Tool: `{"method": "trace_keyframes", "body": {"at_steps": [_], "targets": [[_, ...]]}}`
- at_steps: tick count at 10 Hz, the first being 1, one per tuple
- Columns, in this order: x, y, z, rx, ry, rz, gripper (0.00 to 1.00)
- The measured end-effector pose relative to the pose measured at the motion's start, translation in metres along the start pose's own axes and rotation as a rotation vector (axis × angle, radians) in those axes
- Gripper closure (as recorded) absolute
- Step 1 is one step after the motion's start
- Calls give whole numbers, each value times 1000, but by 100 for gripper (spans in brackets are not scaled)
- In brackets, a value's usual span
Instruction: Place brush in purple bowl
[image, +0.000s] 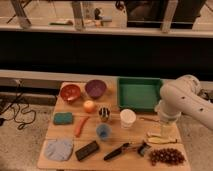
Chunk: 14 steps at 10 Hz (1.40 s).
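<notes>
The brush (120, 151) lies flat near the table's front edge, its black handle pointing front-left and its dark bristle head to the right. The purple bowl (95, 88) stands upright at the back of the table, right of the orange-red bowl (70, 92). My white arm (182, 99) reaches in from the right. The gripper (165, 130) hangs down over the table's right side, above the bananas (161, 139), up and to the right of the brush head. It is far from the purple bowl and holds nothing that I can see.
A green tray (138, 93) sits at the back right. An orange ball (89, 106), small jar (104, 113), white cup (128, 118), blue cup (103, 131), carrot (80, 126), green sponge (63, 118), blue cloth (59, 149), black block (87, 150) and grapes (165, 156) cover the table.
</notes>
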Motion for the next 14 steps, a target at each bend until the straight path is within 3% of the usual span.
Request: {"method": "trace_keyframes", "body": {"at_steps": [3, 8, 10, 14], "targets": [[-33, 30, 20, -27, -9, -59, 20], [-59, 73, 41, -72, -22, -126, 20], [-70, 78, 53, -96, -36, -134, 20], [-96, 80, 87, -186, -79, -104, 20]]}}
